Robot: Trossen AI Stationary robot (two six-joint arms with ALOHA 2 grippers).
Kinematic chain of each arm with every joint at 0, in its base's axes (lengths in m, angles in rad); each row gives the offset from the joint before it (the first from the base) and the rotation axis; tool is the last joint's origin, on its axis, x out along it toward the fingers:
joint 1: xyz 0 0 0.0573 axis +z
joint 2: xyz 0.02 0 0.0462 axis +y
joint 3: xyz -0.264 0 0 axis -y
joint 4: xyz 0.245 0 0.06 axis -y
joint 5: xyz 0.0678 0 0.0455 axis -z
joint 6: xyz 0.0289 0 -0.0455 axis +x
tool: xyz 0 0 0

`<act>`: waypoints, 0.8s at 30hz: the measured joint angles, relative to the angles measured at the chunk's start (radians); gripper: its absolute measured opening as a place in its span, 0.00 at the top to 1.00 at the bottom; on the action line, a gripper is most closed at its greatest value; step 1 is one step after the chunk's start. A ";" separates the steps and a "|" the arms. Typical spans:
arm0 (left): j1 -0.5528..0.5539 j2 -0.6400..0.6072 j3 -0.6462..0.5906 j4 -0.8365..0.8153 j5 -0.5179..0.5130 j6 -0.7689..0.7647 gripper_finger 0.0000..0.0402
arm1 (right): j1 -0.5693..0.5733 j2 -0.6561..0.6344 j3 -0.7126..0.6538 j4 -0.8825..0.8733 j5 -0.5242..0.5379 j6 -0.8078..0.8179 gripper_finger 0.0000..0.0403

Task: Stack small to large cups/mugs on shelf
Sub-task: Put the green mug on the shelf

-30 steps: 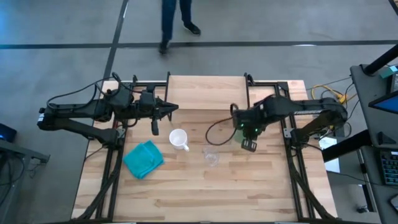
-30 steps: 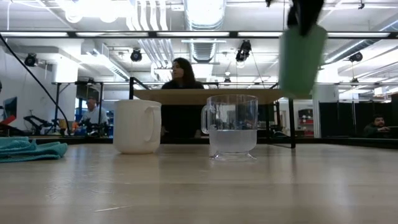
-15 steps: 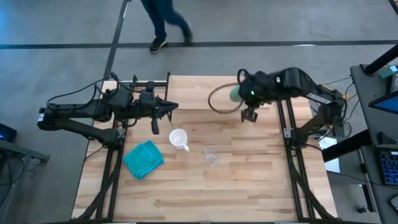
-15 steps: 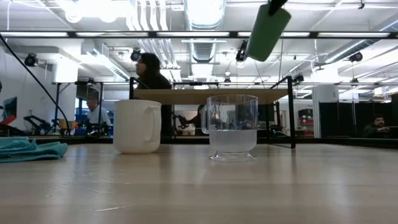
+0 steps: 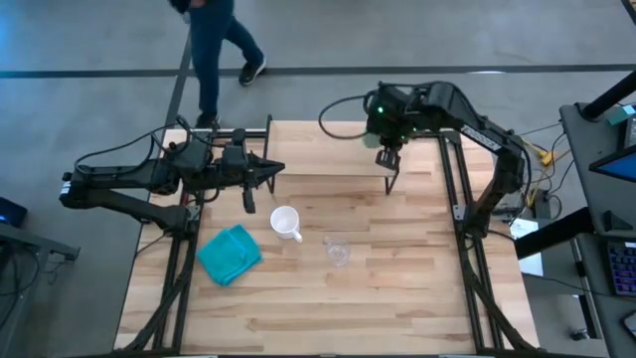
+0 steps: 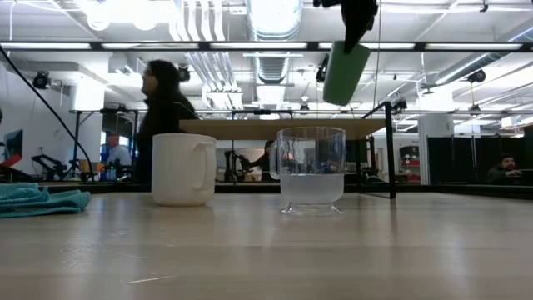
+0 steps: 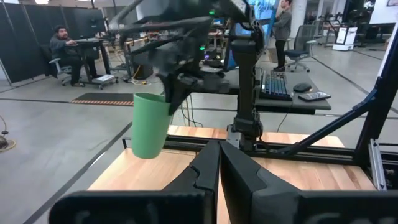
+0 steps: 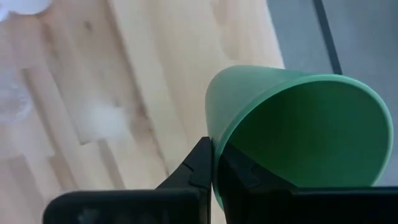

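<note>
The green cup hangs above the shelf, its rim pinched by the right gripper. White mug and glass cup stand on the tabletop before the shelf. Left gripper fingers pressed together, empty, beside the shelf.

We hold our dark right arm stretched out high over the far right part of the table, its two-finger right gripper pinched on the rim of a tall green plastic cup. Our dark left arm is held high along the left side, its left gripper pointing inward, fingers pressed together.
</note>
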 joint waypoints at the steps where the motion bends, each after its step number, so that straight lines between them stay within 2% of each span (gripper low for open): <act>1: 0.000 0.000 0.000 0.000 0.000 0.000 1.00 | -0.018 0.002 -0.002 0.000 -0.004 0.003 0.98; 7: 0.000 0.000 0.000 0.000 -0.029 0.000 1.00 | -0.114 0.004 -0.021 0.000 -0.168 0.035 0.98; 24: 0.021 0.000 -0.003 -0.006 -0.054 0.000 1.00 | -0.131 0.015 -0.052 0.000 -0.216 0.020 0.98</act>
